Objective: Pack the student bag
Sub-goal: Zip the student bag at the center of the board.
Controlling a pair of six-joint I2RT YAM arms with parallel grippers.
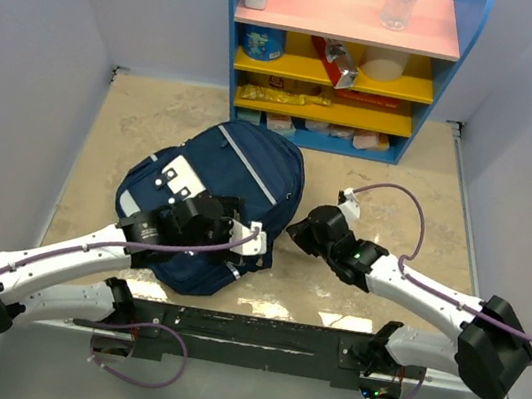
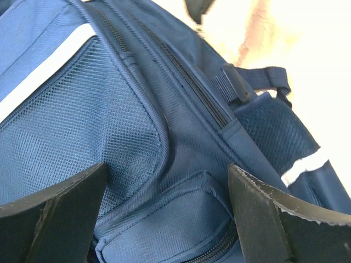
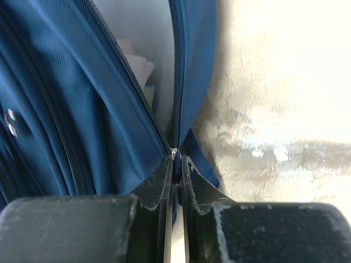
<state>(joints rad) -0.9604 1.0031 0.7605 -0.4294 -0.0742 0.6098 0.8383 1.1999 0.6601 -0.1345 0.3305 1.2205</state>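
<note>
2 white-and-black robot arms work at a large navy blue fabric backpack (image 1: pixel 241 165) with thin light stripes. It lies flat on the beige stone-patterned worktop (image 1: pixel 398 195), a little left of the middle and closer to the near edge than the far one. The left gripper (image 1: pixel 244 242) (image 2: pixel 167 170) hangs over the near part of the backpack. Its dark fingers (image 2: pixel 55 211) are spread wide with nothing between them, above a mesh pocket (image 2: pixel 66 126) and a zipped front pouch (image 2: pixel 175 219). The right gripper (image 1: pixel 298 231) (image 3: pixel 178 160) meets the backpack's right side, fingers (image 3: pixel 156 186) pressed together on the bag's edge where the 2 sides of an open zip (image 3: pixel 174 82) converge. Whether they pinch the slider or only fabric cannot be told. Pale lining and something white show through the gap. At the far edge stands a blue shelf unit (image 1: pixel 444 96) with pink and yellow boards, holding packets and a clear bottle (image 1: pixel 401 3).
</note>
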